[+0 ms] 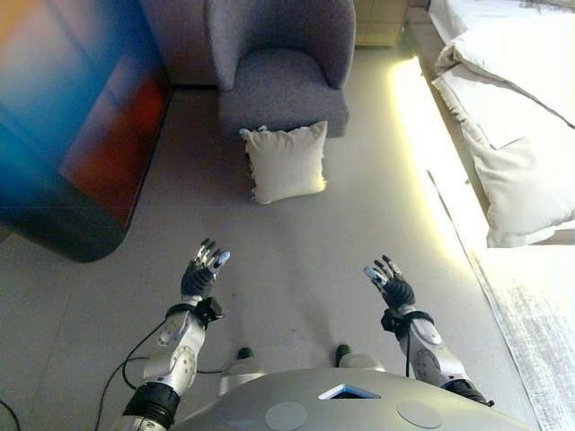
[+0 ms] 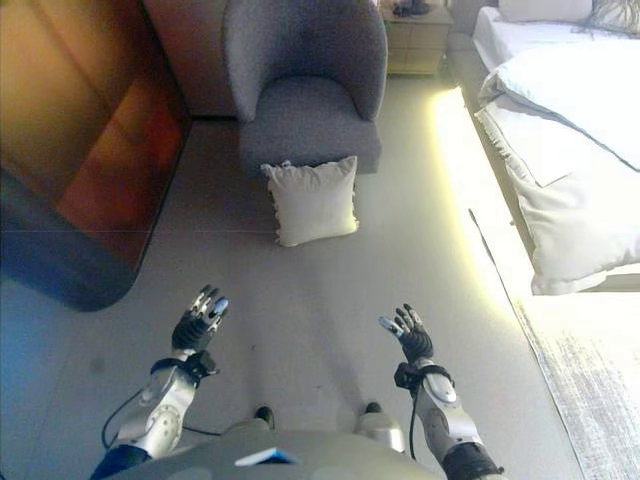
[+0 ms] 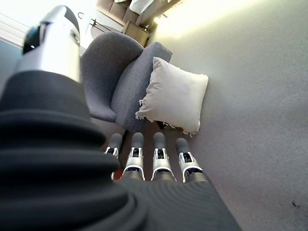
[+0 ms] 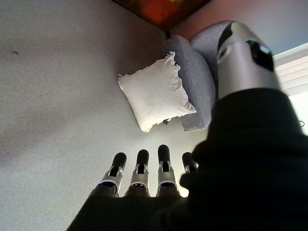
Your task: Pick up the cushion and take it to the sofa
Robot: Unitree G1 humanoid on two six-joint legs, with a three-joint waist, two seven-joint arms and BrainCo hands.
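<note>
A cream cushion (image 1: 287, 162) with a fringed edge stands on the floor, leaning against the front of a grey upholstered armchair (image 1: 280, 63). It also shows in the left wrist view (image 3: 174, 99) and in the right wrist view (image 4: 155, 97). My left hand (image 1: 203, 271) and my right hand (image 1: 389, 282) are both raised in front of me, open and empty, well short of the cushion, one on each side of it.
A large dark cabinet (image 1: 72, 117) with rounded corners stands at the left. A bed with white bedding (image 1: 517, 99) runs along the right, with a pale rug (image 1: 539, 323) beside it. A small wooden nightstand (image 2: 415, 30) stands to the right of the armchair.
</note>
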